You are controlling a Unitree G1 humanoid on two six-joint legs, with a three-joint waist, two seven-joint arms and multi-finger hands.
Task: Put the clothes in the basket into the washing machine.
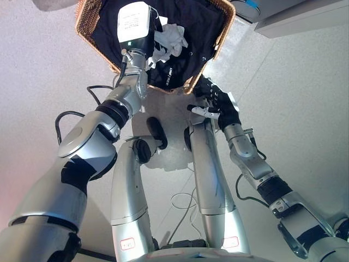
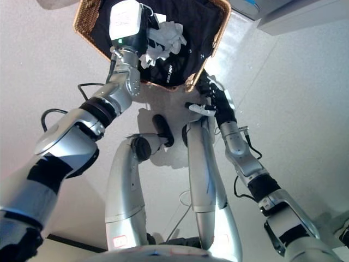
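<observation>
The left hand (image 2: 146,50) reaches down into the wicker basket (image 1: 90,28); its fingers are hidden behind the wrist, so I cannot tell whether they have closed on anything. Just beyond it lies a crumpled white garment (image 1: 170,39) on top of dark clothes (image 1: 199,33) that line the basket. The right hand (image 1: 216,102) hangs just outside the basket's near corner, fingers loosely spread, holding nothing. The cloth looks light, limp and likely to trail; a bunched fold near its middle seems the best hold.
</observation>
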